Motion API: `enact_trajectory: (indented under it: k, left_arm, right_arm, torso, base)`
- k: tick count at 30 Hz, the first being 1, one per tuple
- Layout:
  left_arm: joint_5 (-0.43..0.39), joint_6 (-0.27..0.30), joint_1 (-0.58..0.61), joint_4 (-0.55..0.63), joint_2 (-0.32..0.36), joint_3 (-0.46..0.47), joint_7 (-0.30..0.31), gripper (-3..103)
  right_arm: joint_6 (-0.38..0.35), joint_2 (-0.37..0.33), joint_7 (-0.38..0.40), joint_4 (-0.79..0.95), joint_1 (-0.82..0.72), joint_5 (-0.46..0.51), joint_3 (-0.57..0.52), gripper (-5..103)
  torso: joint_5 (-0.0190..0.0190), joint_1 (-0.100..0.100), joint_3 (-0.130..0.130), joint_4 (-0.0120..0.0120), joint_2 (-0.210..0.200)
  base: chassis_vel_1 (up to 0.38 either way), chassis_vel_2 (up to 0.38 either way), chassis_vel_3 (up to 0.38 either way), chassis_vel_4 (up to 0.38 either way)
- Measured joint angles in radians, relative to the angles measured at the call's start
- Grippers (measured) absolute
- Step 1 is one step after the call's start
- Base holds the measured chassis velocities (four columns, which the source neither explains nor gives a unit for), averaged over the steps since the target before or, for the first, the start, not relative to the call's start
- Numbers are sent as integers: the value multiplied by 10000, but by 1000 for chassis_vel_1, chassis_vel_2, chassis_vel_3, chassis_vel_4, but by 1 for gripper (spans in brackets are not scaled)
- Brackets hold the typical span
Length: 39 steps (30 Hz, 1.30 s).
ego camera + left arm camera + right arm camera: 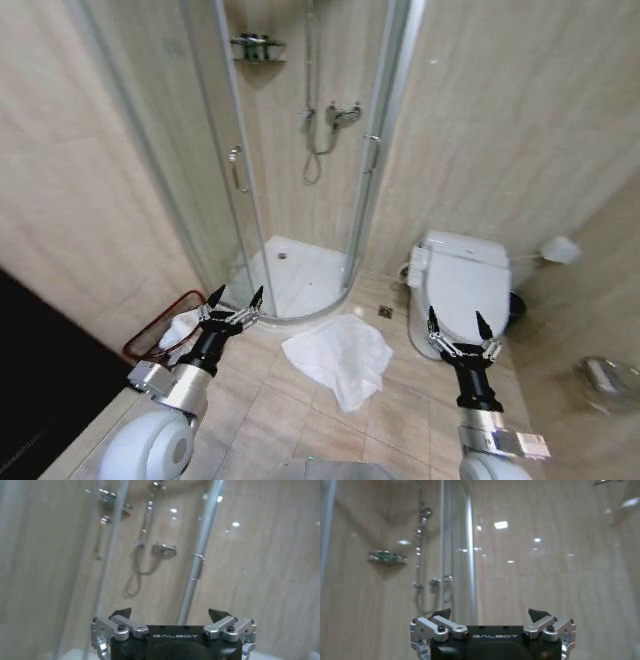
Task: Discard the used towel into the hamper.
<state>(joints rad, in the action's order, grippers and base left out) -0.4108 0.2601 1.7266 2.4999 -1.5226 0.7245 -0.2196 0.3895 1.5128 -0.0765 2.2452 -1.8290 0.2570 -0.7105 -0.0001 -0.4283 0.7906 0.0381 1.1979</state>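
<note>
Head view shows the towel [341, 359] crumpled on the floor tiles [400, 420] between shower [300, 275] and toilet [455, 290]. Hamper [160, 335] stands at the left wall, just behind the left gripper [235, 297], fingers spread and empty. Right gripper [457, 324] hovers before the toilet, fingers likewise spread.

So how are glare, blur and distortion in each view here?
Head view: wide-angle bend on the shower door, towel evenly lit. Left wrist view: soft, bright spots on the wall tiles. Right wrist view: ceiling-light glare on the glass.
</note>
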Motion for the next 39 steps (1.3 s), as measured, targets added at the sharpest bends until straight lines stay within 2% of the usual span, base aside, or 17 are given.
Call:
enact_trajectory:
  k: [18,39]
  left_arm:
    - [0,0,0,0,0,0,0,100]
    - [0,0,0,0,-1,0,0,100]
  right_arm:
    - [229,-124,-119,-574,-81,97,29,100]
    - [564,-146,-239,-990,32,277,15,100]
  torso:
    - [1,16,-15,0,-30]
    - [0,526,-620,-2,-1150]
  base:
    - [-68,-72,-70,-74]
    - [14,20,17,17]
